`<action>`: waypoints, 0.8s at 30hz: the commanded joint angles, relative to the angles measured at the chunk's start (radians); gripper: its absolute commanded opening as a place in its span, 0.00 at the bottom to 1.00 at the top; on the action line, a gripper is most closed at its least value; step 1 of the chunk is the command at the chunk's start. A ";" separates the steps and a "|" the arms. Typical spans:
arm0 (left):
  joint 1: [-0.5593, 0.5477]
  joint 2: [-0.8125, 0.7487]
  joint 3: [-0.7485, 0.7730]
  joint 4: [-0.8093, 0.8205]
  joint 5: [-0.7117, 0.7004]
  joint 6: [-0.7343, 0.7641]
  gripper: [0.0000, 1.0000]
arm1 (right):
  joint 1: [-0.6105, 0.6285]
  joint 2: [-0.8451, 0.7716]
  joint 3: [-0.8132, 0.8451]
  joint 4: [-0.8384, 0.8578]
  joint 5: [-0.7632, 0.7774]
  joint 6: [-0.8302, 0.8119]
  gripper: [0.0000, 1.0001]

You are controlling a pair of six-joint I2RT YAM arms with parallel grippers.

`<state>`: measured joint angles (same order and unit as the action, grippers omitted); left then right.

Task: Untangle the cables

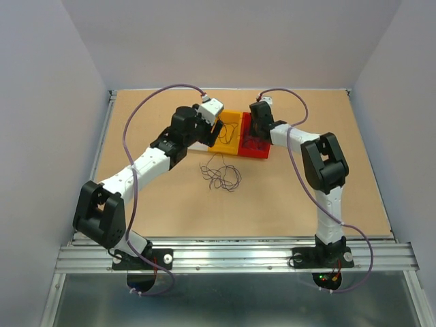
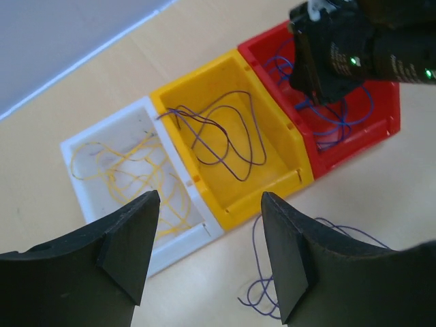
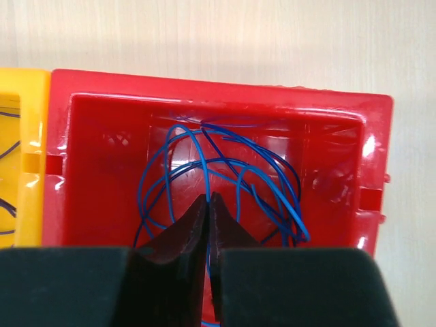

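A loose tangle of thin dark cables [image 1: 219, 174] lies on the table in front of three bins. My left gripper [image 2: 208, 255] hangs open above the bins' near edge with nothing between its fingers. Below it a purple strand [image 2: 262, 286] curls on the table. Pale yellow cables [image 2: 129, 170] lie in the white bin [image 2: 102, 133], and a dark purple cable [image 2: 225, 136] lies in the yellow bin [image 2: 197, 75]. My right gripper [image 3: 208, 197] reaches down into the red bin [image 3: 218, 88], shut on a strand of the blue cables [image 3: 225, 170] coiled there.
The three bins stand side by side at the middle back of the table, white, yellow [image 1: 228, 133] and red [image 1: 257, 146]. The right wrist's black body [image 2: 334, 54] hangs over the red bin. Grey walls enclose the table on three sides.
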<state>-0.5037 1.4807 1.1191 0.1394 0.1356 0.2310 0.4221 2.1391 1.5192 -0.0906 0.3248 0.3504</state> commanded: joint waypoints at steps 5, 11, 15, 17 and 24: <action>-0.052 -0.108 -0.148 -0.066 0.024 0.166 0.73 | 0.001 -0.130 0.001 -0.012 0.008 -0.011 0.20; -0.110 -0.068 -0.166 -0.112 0.061 0.223 0.73 | 0.007 -0.243 -0.076 0.025 -0.019 0.010 0.38; -0.173 -0.023 -0.169 -0.119 0.050 0.237 0.73 | 0.009 -0.310 -0.135 0.055 -0.044 0.016 0.52; -0.199 0.000 -0.177 -0.115 0.026 0.245 0.73 | 0.009 -0.346 -0.187 0.064 -0.040 0.024 0.53; -0.324 0.065 -0.199 -0.087 -0.027 0.283 0.79 | 0.007 -0.531 -0.375 0.146 0.016 0.041 0.60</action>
<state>-0.7727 1.5185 0.9260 0.0246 0.1436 0.4793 0.4252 1.7035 1.2209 -0.0376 0.3008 0.3737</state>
